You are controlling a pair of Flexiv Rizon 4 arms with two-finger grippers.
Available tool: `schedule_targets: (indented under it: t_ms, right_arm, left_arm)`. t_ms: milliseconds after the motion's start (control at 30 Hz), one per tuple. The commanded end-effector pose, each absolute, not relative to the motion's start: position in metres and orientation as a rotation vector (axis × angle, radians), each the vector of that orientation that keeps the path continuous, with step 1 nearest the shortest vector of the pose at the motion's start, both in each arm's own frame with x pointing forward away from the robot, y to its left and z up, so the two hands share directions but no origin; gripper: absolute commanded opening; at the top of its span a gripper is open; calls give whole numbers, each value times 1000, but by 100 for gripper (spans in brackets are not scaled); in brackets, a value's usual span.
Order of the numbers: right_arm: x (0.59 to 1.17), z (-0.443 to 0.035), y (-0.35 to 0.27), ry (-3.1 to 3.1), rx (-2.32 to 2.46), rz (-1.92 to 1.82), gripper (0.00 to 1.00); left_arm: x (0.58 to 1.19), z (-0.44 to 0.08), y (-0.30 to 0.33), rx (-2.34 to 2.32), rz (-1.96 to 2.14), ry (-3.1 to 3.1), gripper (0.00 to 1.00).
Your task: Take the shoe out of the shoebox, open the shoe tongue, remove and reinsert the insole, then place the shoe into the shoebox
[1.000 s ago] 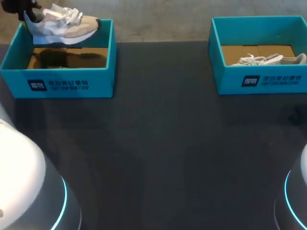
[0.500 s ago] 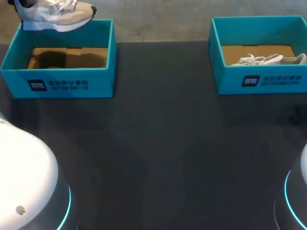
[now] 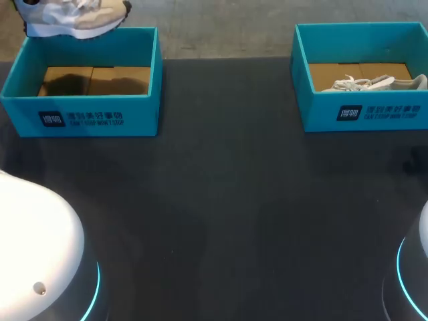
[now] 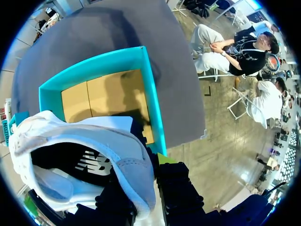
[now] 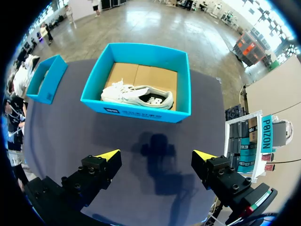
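Teal left shoebox (image 3: 87, 117) sits open under the beige-and-white sneaker (image 3: 73, 17), which hangs in the air above its far rim. Only the left wrist view shows the left tool (image 4: 143, 186) clamped on the sneaker's heel. The right tool (image 5: 156, 155), fingers apart, hangs over the tabletop (image 5: 61, 132), short of the right shoebox (image 5: 141, 114), which holds a second sneaker (image 5: 138, 96).

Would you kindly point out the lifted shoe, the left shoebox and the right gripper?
lifted shoe (image 3: 77, 20), head view, its beige side.
left shoebox (image 3: 140, 115), head view, its front wall.
right gripper (image 5: 155, 156), right wrist view, midway between its yellow tips.
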State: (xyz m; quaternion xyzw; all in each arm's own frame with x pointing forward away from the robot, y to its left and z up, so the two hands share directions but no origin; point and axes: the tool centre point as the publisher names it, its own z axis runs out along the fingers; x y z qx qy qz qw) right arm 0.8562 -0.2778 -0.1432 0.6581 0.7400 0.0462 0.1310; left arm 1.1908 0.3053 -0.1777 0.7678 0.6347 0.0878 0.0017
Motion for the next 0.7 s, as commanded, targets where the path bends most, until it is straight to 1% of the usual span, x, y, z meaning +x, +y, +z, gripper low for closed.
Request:
schedule_targets:
  t_ms: [33,467,700]
  right_arm:
    - [856,-143,-278,2148,1912,133,100]
    - [856,-143,-278,2148,1912,133,100]
    - [856,-143,-278,2148,1912,133,100]
  left_arm:
    - [1188,-177,305,2405,285,1987,0]
    - [1188,-177,305,2405,285,1987,0]
    - [1155,-171,294,2384,298,2060,0]
